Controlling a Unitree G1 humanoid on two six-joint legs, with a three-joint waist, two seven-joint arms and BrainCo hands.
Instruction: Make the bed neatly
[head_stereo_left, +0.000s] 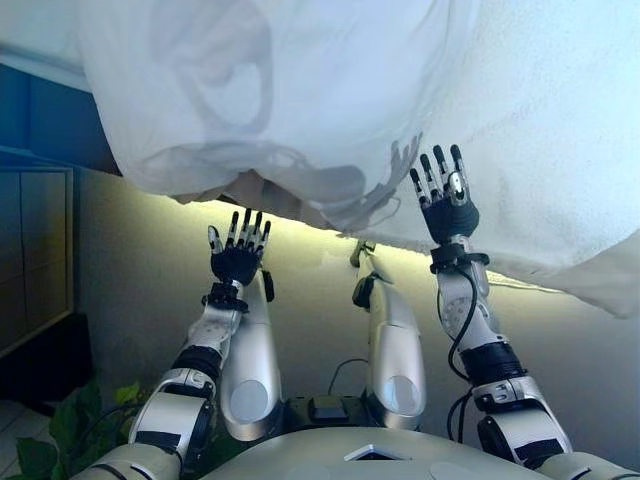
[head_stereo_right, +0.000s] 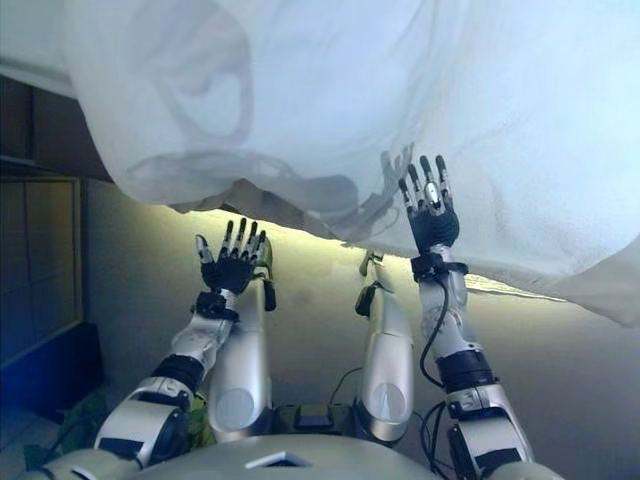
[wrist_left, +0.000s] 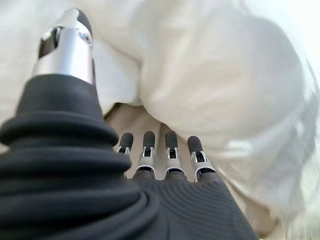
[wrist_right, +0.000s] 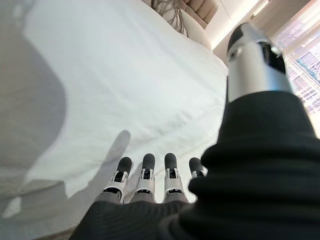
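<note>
Left eye view shows both my arms raised toward the bed, and neither hand holds anything. My left hand (head_stereo_left: 238, 256) has its fingers straight and spread, and it hovers just below the hanging rim of the white thin fabric duvet (head_stereo_left: 330, 90), apart from it as far as I can see. My right hand (head_stereo_left: 446, 200) is also flat with straight fingers, and it sits in front of the duvet's lower edge; I cannot tell if it touches the cloth.

I judge the task is at an early stage. The duvet lies bunched, with a thick rolled fold (wrist_left: 220, 90) drooping over the side of the bed, and a beige surface under the fold (wrist_left: 125, 117) shows in the gap. Toward my right the cloth looks smoother (wrist_right: 125, 75), and a padded beige headboard (wrist_right: 192, 10) appears far behind it. What is left, in my opinion, is to grasp the hanging edge, pull it flat and make the rim straight.

For room, the pale floor lies below the rim, and a green leafy plant (head_stereo_left: 70, 425) is close to my left elbow, so I should move this arm with care.
</note>
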